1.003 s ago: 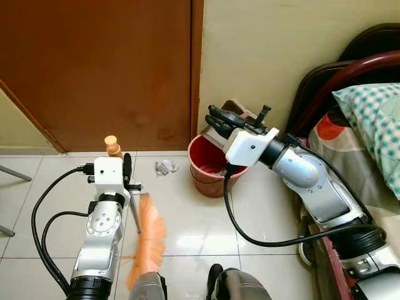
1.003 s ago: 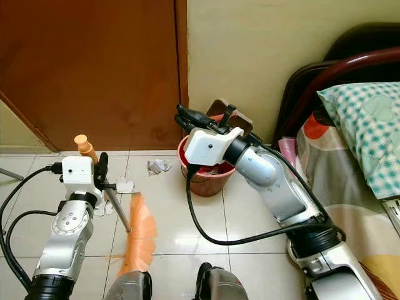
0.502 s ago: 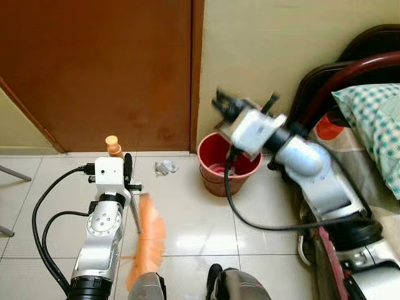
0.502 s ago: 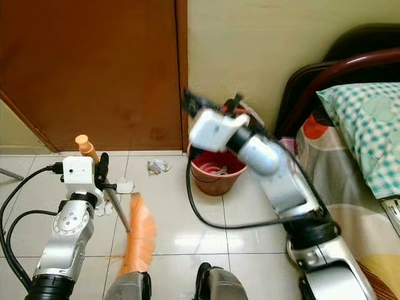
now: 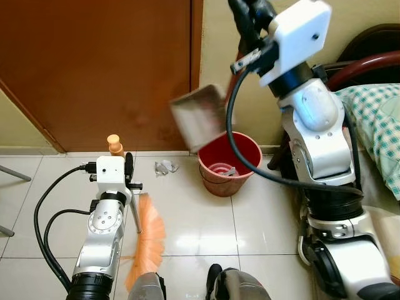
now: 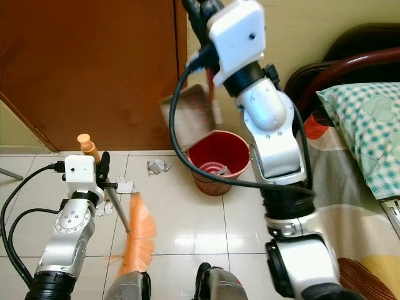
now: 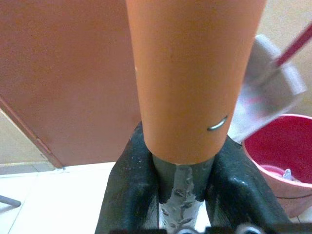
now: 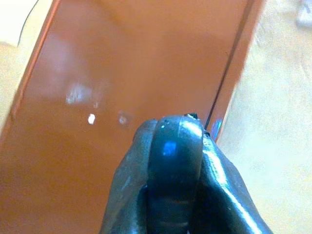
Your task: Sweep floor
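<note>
The right gripper (image 5: 250, 15), high at one o'clock, is clamped on the dustpan handle (image 8: 174, 170); the blurred dustpan (image 5: 199, 119) hangs tilted above the red bucket (image 5: 228, 164) by the brown door (image 5: 94, 69). At nine o'clock, the left gripper (image 7: 183, 178) is closed around the orange broom (image 5: 147, 234), bristles on the tiled floor (image 5: 262, 219). Crumpled paper (image 5: 165, 166) lies near the bucket.

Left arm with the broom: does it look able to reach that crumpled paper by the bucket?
Probably yes. The left gripper holds the broom, and bare tile lies between its bristles and the paper. The bucket stands off to the side.
</note>
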